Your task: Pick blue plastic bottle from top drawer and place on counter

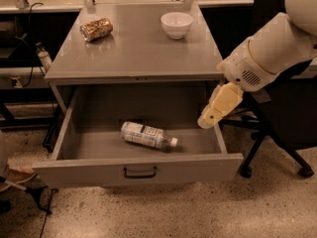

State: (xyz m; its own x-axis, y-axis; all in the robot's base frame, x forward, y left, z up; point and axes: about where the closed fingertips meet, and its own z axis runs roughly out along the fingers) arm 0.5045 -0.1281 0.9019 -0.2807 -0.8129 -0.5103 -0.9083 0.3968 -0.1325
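The blue plastic bottle [147,135] lies on its side in the open top drawer [138,168], white cap pointing right. The drawer is pulled fully out from under the counter [133,48]. My gripper [210,119] hangs from the white arm [270,51] at the right. It points down and left over the drawer's right side wall, to the right of the bottle and above it, not touching it.
A brown-gold patterned can [96,29] lies on the counter at the back left. A white bowl [177,24] stands at the back right. A black office chair [282,108] stands right of the cabinet, behind my arm. Cables hang at the left.
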